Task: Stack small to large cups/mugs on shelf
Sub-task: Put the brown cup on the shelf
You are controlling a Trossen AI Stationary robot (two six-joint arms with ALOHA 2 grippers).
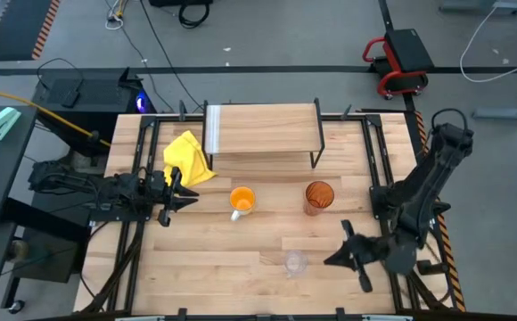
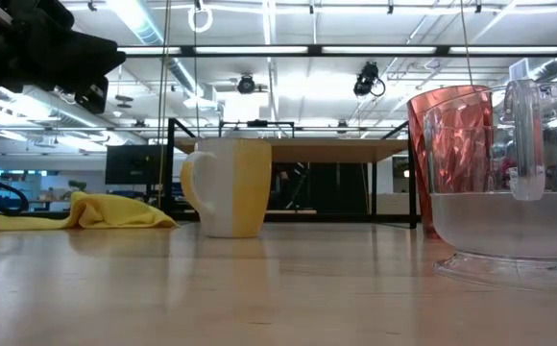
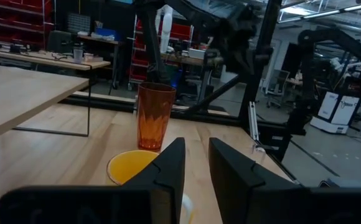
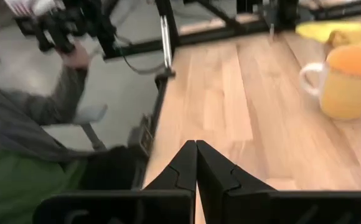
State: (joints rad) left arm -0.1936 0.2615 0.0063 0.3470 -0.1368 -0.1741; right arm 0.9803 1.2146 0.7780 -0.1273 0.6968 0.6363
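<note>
The orange mug (image 1: 242,200) with a white handle stands mid-table, and the low view shows it upright (image 2: 230,187). The amber tumbler (image 1: 319,196) stands to its right. The small clear glass cup (image 1: 295,262) stands nearer the near edge, close to the low camera (image 2: 514,183). The shelf (image 1: 263,129) stands on its black legs at the far side, with nothing on it. My left gripper (image 1: 191,198) is open by a narrow gap, left of the mug and pointing at it (image 3: 131,167). My right gripper (image 1: 332,258) is shut, just right of the glass cup, touching nothing.
A crumpled yellow cloth (image 1: 188,159) lies between the left gripper and the shelf's ribbed end. Bare wood lies between the cups and the near edge. Black frame rails run along both table sides. A person (image 4: 31,124) sits beyond the table's near left corner.
</note>
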